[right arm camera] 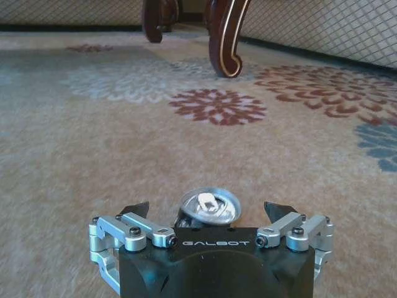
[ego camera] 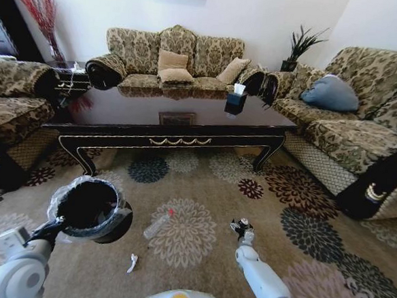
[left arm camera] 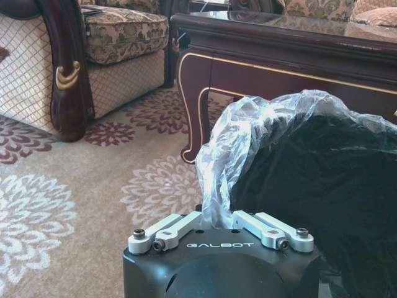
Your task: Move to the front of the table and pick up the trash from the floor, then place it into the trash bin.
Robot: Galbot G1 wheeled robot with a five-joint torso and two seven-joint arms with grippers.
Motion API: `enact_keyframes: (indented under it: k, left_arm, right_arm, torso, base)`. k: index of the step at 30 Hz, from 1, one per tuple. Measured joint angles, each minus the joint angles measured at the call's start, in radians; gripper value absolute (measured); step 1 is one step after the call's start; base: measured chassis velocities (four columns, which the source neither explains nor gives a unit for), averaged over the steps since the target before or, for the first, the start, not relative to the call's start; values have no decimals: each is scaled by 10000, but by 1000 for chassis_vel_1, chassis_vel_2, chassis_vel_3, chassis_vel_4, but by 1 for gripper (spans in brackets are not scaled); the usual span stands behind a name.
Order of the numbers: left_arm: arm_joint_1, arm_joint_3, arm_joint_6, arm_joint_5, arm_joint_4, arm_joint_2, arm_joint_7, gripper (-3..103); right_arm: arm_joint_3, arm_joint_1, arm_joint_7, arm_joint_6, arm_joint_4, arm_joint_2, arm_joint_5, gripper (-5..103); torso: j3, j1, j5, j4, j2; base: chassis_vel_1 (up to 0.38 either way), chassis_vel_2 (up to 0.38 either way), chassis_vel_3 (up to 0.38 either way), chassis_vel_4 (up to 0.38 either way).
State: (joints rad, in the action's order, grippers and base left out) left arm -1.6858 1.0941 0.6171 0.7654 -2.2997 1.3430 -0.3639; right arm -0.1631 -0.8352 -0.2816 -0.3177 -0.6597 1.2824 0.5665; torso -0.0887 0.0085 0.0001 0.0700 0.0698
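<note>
Holding the small round black trash bin [ego camera: 92, 208] by its rim, the left gripper [left arm camera: 218, 225] has its fingers closed on the thin translucent plastic liner [left arm camera: 260, 127], in front of the long dark wood table [ego camera: 172, 130]. The right gripper [right arm camera: 208, 214] is low over the flowered carpet [right arm camera: 124, 136] with fingers wide apart; a crushed silver drink can [right arm camera: 208, 207] lies between them. A clear plastic bottle with red cap [ego camera: 158, 224] and a tiny white scrap [ego camera: 132, 262] lie on the carpet between both arms.
</note>
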Motion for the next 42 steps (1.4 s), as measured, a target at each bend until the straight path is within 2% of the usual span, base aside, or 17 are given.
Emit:
enact_keyframes:
  k: [10, 24, 27, 29, 32, 33, 35, 42]
  left_arm:
    - [-83, 26, 1, 23, -122, 19, 2, 3]
    - [-142, 102, 1, 69, -170, -63, 11, 3]
    - [-71, 57, 1, 70, -132, -79, 11, 3]
    - [-51, 43, 1, 70, -122, -82, 11, 3]
    - [-20, 3, 1, 71, -84, -82, 11, 3]
    - [-20, 3, 1, 71, -84, -82, 11, 3]
    - [-3, -23, 1, 70, -53, -73, 11, 3]
    - [33, -95, 2, 54, -27, -54, 11, 3]
  right_arm:
    - [-154, 247, 149, -23, 357, 85, 86, 100]
    - [-460, 657, 929, -169, 1297, 242, -47, 101]
    - [-461, 657, 944, -70, 1343, 235, -50, 85]
    - [-459, 652, 952, -41, 1356, 232, -54, 85]
    - [-455, 602, 1005, -8, 1387, 231, -111, 70]
    - [-455, 602, 1005, -8, 1387, 231, -111, 70]
    - [-452, 562, 1042, -11, 1384, 236, -151, 58]
    - [-438, 494, 1061, -51, 1272, 232, -196, 51]
  torso:
    - [1, 0, 0, 1, 0]
    - [0, 0, 0, 0, 1]
    - [1, 0, 0, 1, 0]
    - [1, 0, 0, 2, 1]
    - [1, 0, 0, 1, 1]
    - [1, 0, 0, 1, 1]
    - [1, 0, -2, 1, 0]
    - [1, 0, -2, 1, 0]
  base:
    - [0, 0, 0, 0]
    - [0, 0, 0, 0]
    - [0, 0, 0, 0]
    - [0, 0, 0, 0]
    - [0, 0, 0, 0]
    - [0, 0, 0, 0]
    - [0, 0, 0, 0]
    - [0, 0, 0, 0]
